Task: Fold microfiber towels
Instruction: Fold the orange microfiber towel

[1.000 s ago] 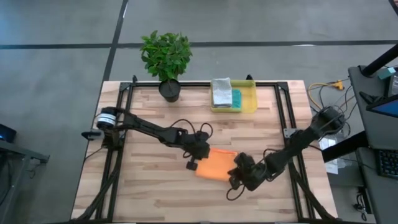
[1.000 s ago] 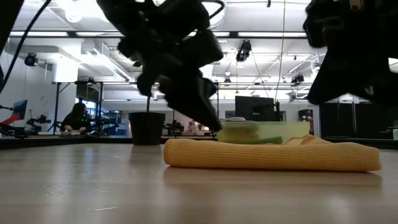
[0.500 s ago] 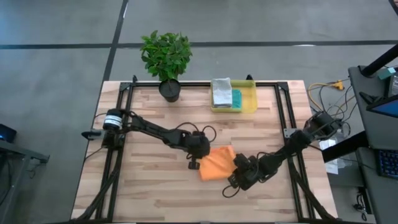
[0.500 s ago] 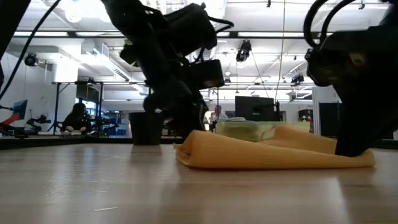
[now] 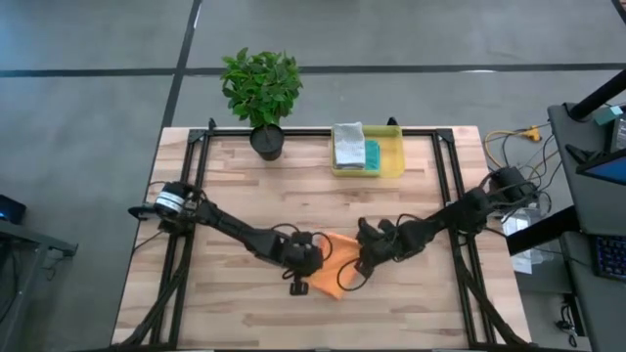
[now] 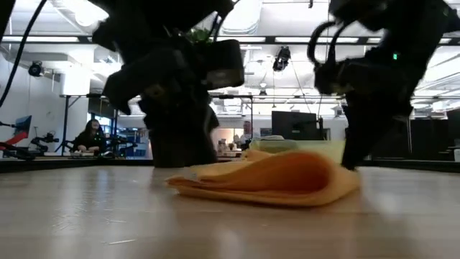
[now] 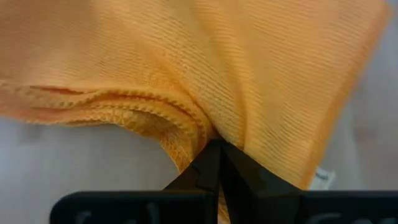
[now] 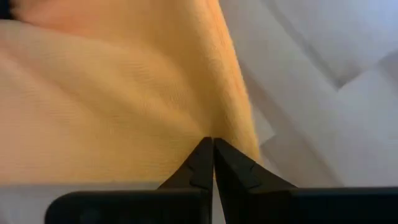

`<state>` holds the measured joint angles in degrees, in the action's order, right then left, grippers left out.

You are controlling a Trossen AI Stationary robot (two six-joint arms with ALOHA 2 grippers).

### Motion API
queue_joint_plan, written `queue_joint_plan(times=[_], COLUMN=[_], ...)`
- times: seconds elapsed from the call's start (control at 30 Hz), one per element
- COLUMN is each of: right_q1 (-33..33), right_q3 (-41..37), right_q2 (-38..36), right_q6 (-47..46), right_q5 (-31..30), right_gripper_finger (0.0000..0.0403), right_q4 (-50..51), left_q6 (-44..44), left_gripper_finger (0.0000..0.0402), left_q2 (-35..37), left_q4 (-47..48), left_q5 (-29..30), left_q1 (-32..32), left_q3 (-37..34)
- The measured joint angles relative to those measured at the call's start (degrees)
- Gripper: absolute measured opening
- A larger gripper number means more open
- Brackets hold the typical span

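You are pinching the orange towel [image 5: 335, 271] with both claws clenched, left gripper [image 5: 305, 262] and right gripper [image 5: 364, 260] flanking it; soft, floppy cloth, so grip edges.

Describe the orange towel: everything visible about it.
The orange towel is a soft, finely ribbed microfiber cloth with a stitched hem, lying bunched and partly folded over on the wooden table near its front middle. The left gripper is shut on one edge, the right gripper shut on the opposite side. In the low view it humps up in a rounded fold.
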<state>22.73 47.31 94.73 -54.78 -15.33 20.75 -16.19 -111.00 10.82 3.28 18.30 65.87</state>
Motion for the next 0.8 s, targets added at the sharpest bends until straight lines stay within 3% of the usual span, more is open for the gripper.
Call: queue_joint_plan(times=[0.2, 0.37, 0.53, 0.67, 0.8], right_q1=[3.14, 8.17, 11.05, 11.73, 11.25], right_q3=[-0.02, 0.02, 0.05, 0.04, 0.04], right_q2=[-7.28, -9.49, -5.15, 0.2, 3.83], right_q6=[5.42, 9.14, -0.69, -10.64, -14.66], right_q5=[-6.27, -7.21, -7.21, -6.91, -5.65], right_gripper_finger=[0.0008, 0.0008, 0.0008, 0.0008, 0.0008], right_q4=[-1.14, -12.57, -19.17, -18.66, -16.26], left_q6=[4.33, 9.42, 9.54, 8.17, 4.32], left_gripper_finger=[0.0, 0.0, 0.0, 0.0, 0.0], left_q2=[5.5, 6.37, 4.14, 2.89, 2.69], left_q4=[1.47, 2.0, 1.52, 1.57, 0.29], left_q5=[6.21, 6.55, 6.15, 6.24, 5.53], left_q1=[-1.2, -2.99, -5.62, -7.1, -7.34], left_q3=[-0.18, -0.18, -0.94, -2.56, -4.05])
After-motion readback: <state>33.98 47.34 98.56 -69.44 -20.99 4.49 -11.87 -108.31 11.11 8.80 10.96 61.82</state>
